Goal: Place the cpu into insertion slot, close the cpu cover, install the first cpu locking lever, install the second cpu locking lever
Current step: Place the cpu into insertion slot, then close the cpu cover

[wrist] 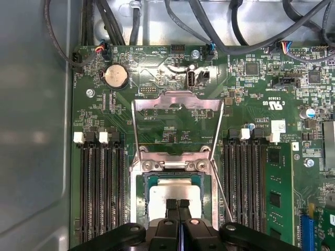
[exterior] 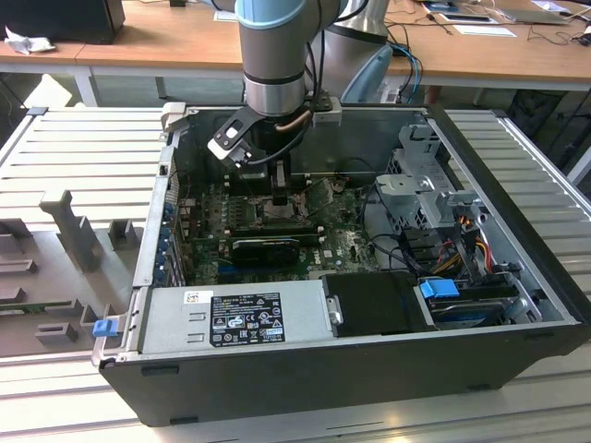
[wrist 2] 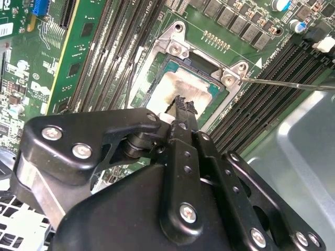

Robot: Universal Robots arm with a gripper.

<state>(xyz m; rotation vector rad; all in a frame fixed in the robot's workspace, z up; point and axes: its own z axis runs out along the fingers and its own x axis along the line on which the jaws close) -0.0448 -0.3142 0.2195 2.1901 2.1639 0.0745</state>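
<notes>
Case: we see the computer case [exterior: 369,369] lying open.
Gripper: the gripper [wrist: 178,203] hangs over the socket, fingers pinched together, empty.
Cover: the cpu cover [wrist: 178,99] stands swung open.
Chip: we find the cpu [wrist: 175,189] flat in the insertion slot [wrist: 143,189], under the fingertips.

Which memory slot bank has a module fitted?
The bank away from the case wall: a green module stands in its outermost slot; the wall-side bank is bare.
</notes>
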